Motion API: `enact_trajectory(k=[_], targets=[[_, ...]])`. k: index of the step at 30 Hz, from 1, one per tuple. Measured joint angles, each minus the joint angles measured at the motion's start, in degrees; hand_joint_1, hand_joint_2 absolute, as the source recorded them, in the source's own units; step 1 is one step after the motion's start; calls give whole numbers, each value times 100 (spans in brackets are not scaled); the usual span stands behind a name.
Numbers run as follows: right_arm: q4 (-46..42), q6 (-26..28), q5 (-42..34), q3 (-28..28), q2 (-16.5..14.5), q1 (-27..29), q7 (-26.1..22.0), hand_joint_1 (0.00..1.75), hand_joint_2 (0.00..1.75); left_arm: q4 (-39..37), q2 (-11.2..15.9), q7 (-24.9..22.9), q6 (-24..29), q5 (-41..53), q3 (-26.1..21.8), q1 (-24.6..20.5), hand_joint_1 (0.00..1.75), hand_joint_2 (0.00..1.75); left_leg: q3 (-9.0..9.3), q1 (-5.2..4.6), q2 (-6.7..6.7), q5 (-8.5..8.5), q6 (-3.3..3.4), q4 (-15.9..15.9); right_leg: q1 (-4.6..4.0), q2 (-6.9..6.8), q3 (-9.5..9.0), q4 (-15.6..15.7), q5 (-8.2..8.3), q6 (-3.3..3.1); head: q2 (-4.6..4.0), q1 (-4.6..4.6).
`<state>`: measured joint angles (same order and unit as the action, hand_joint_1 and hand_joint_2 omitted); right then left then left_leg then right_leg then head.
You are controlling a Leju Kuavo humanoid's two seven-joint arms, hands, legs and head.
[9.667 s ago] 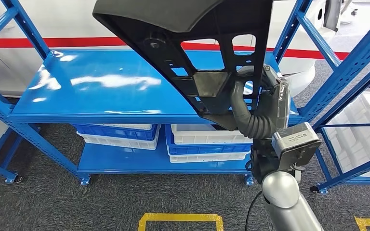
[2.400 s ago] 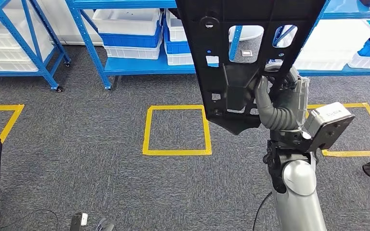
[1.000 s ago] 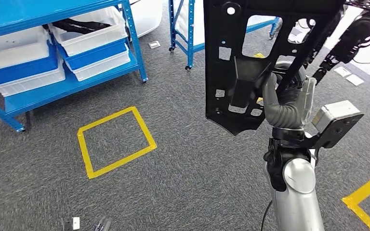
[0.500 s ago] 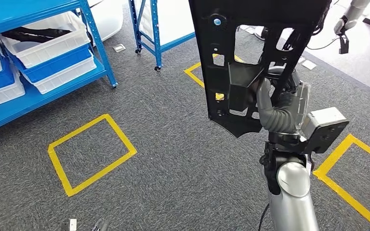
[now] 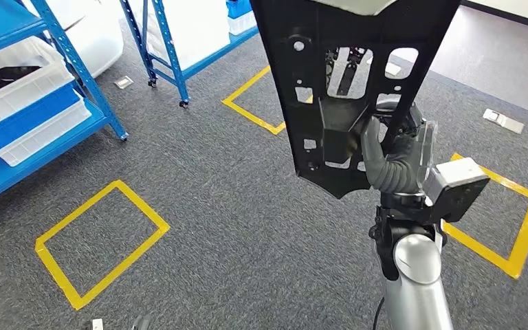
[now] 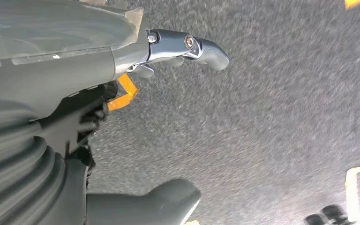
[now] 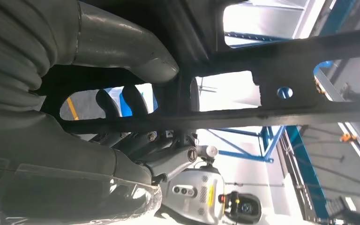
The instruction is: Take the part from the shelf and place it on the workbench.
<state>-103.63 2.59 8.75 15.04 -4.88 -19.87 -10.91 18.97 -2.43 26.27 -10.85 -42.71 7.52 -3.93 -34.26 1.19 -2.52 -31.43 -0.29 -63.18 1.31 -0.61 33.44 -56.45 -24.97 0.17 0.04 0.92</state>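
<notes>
The part [image 5: 344, 82] is a large flat black plastic panel with several cut-out holes. It stands upright in front of me, over the carpet. My right hand [image 5: 395, 155] grips its lower edge, with the thumb pressed on the near face. In the right wrist view the part's black ribs [image 7: 272, 108] cross close ahead, and my right hand [image 7: 51, 140] curls around them. My left hand [image 6: 51, 93] hangs over the grey carpet holding nothing, one finger [image 6: 192, 47] stretched out and apart from the thumb.
A blue shelf [image 5: 82, 69] with white and blue bins [image 5: 20, 110] stands at the far left. A second blue rack [image 5: 165, 48] is behind it. Yellow tape squares [image 5: 100, 240] [image 5: 502, 227] mark the grey carpet. A small floor plate [image 5: 503, 120] lies at the right.
The whole view has turned: the shelves and the tape squares have slid to the left. The part stays in my right hand, held the same way.
</notes>
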Motion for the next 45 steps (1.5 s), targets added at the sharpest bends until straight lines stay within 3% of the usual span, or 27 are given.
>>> enact_trajectory(k=[2, 4, 6, 8, 10, 12, 14, 16, 18, 19, 20, 21, 23, 25, 27, 28, 29, 31, 33, 34, 35, 36, 38, 40, 42, 43, 45], targets=[[19, -8, -8, 0, -25, -1, -2, 175, 175, 0, 1, -10, 16, 37, -55, 34, 0, 175, -320, 3, 227, -365, -18, -736, -12, 129, 8, 0, 11, -35, 0, -14], [49, -35, -34, 0, -30, 1, -2, 175, 175, 0, 2, -43, 117, 197, -88, 72, 0, 175, -466, 13, 267, -387, -33, -1029, -12, 288, 11, -6, 18, -38, 0, -17], [86, -79, -78, 1, -34, -7, -4, 175, 175, 0, 2, -70, 263, 343, -116, 91, 0, 175, -231, 54, 342, -22, -48, -518, 5, 462, 12, -34, 22, -26, 0, -17], [123, -108, -111, 3, -50, -41, -8, 175, 175, -1, -4, -91, 376, 429, -163, 95, 0, 175, 88, 112, 604, 262, -73, 173, -7, 610, 57, -104, 16, 14, 0, -15], [153, -113, -130, 7, -70, -71, -16, 175, 175, -2, -10, -121, 452, 552, -192, 101, 0, 175, 174, 104, 738, 294, -55, 397, -35, 738, 138, -139, 34, 101, 0, -11], [169, -99, -152, 8, -72, -71, -34, 175, 175, 7, -24, -128, 418, 623, -217, 102, 0, 175, 166, 65, 603, 332, 35, 420, -29, 838, 212, -116, 77, 191, 0, -9], [173, -75, -187, 3, -62, -71, -62, 175, 175, 22, -32, -127, 375, 702, -267, 93, 0, 175, 167, 55, 456, 376, 145, 458, -34, 609, 355, -313, -15, 221, 0, 21], [174, -58, -217, -1, -58, -72, -91, 175, 175, 29, -27, -139, 400, 784, -345, 106, 0, 175, 162, 31, 293, 388, 209, 472, -47, 248, 678, -983, -311, 210, 0, 66], [175, -49, -226, -3, -52, -56, -104, 175, 175, 28, -30, -161, 406, 853, -453, 134, 0, 175, 157, -7, 113, 382, 227, 471, -43, 142, 996, -1686, -561, 222, 0, 80], [175, -45, -226, -5, -49, -46, -105, 175, 175, 29, -30, -176, 401, 909, -496, 139, 0, 175, 156, -24, 32, 380, 230, 471, -43, 130, 1023, -1782, -581, 241, 0, 81], [175, -40, -226, -6, -45, -39, -105, 175, 175, 29, -29, -191, 402, 971, -525, 138, 0, 175, 157, -38, -43, 378, 231, 470, -43, 112, 943, -1668, -527, 262, 0, 81], [175, -35, -226, -7, -43, -37, -107, 175, 175, 30, -29, -203, 404, 1023, -545, 134, 0, 175, 162, -50, -113, 376, 230, 471, -53, 50, 731, -1304, -407, 275, 0, 81], [170, -23, -226, -7, -42, -42, -111, 175, 175, 31, -37, -209, 407, 1069, -580, 129, 0, 175, 174, -75, -235, 366, 218, 470, -120, -205, 260, -462, -169, 234, 0, 78], [166, -14, -225, -7, -43, -46, -117, 175, 175, 30, -47, -210, 412, 1087, -610, 133, 0, 175, 186, -94, -349, 351, 189, 472, -203, -335, 68, -87, -58, 155, 0, 73], [162, 5, -205, -14, -37, -44, -121, 175, 175, 30, -58, -209, 406, 1108, -635, 132, 0, 175, 206, -95, -440, 334, 145, 482, -193, -213, 81, -62, -10, 94, 0, 71], [159, 28, -173, -21, -31, -44, -126, 175, 175, 30, -61, -207, 372, 1106, -665, 126, 0, 175, 209, -85, -377, 298, 117, 454, -157, -141, 70, -29, 16, 63, 0, 62], [156, 62, -121, -27, -26, -48, -129, 175, 175, 31, -64, -205, 322, 1104, -709, 123, 0, 175, 176, -71, -241, 211, 92, 352, -109, -82, 54, 2, 46, 21, 0, 57], [152, 160, 57, -37, -21, -57, -132, 175, 175, 30, -63, -231, 255, 1177, -801, 141, 0, 175, -48, -45, 116, -126, 51, -191, -58, 43, 36, 35, 85, -35, 0, 42], [156, 279, 327, -39, -16, -55, -116, 175, 175, 29, -64, -266, 242, 1296, -872, 189, 0, 175, -366, -32, 255, -425, 17, -881, -57, 188, 45, 31, 93, -48, 0, 37], [158, 339, 484, -40, -10, -49, -103, 175, 175, 28, -64, -274, 213, 1321, -919, 208, 0, 175, -445, -16, 268, -437, -4, -1037, -54, 268, 46, 25, 95, -44, 0, 37], [161, 395, 645, -41, -2, -44, -86, 175, 175, 28, -65, -276, 168, 1334, -979, 218, 0, 175, -438, 7, 271, -353, -23, -1012, -47, 346, 46, 16, 97, -40, 0, 36], [162, 454, 818, -42, 9, -40, -64, 175, 175, 28, -62, -287, 131, 1378, -1035, 221, 0, 175, -309, 46, 285, -157, -50, -737, -32, 429, 49, -8, 96, -33, 0, 37], [161, 574, 1139, -46, 32, -40, -35, 175, 175, 25, -62, -308, 91, 1509, -1105, 220, 0, 175, 33, 123, 471, 155, -127, -37, -13, 579, 91, -101, 73, 22, 0, 29], [157, 691, 1402, -52, 53, -40, -11, 175, 175, 18, -73, -318, 26, 1594, -1176, 216, 0, 175, 180, 137, 610, 236, -126, 298, -34, 700, 175, -191, 59, 100, 0, 18], [146, 768, 1569, -72, 79, -30, 8, 175, 175, 15, -84, -334, -9, 1716, -1251, 210, 0, 175, 155, 82, 522, 249, -21, 295, -53, 796, 251, -189, 93, 175, 0, 18], [137, 793, 1618, -88, 99, -23, 12, 175, 175, 15, -87, -341, -22, 1780, -1279, 206, 0, 175, 152, 62, 463, 266, 32, 305, -43, 772, 282, -191, 102, 206, 0, 24], [111, 831, 1671, -132, 142, -14, 17, 175, 175, 15, -90, -348, -71, 1848, -1344, 200, 0, 175, 151, 51, 339, 301, 135, 334, -37, 502, 431, -437, -12, 226, 0, 48]])
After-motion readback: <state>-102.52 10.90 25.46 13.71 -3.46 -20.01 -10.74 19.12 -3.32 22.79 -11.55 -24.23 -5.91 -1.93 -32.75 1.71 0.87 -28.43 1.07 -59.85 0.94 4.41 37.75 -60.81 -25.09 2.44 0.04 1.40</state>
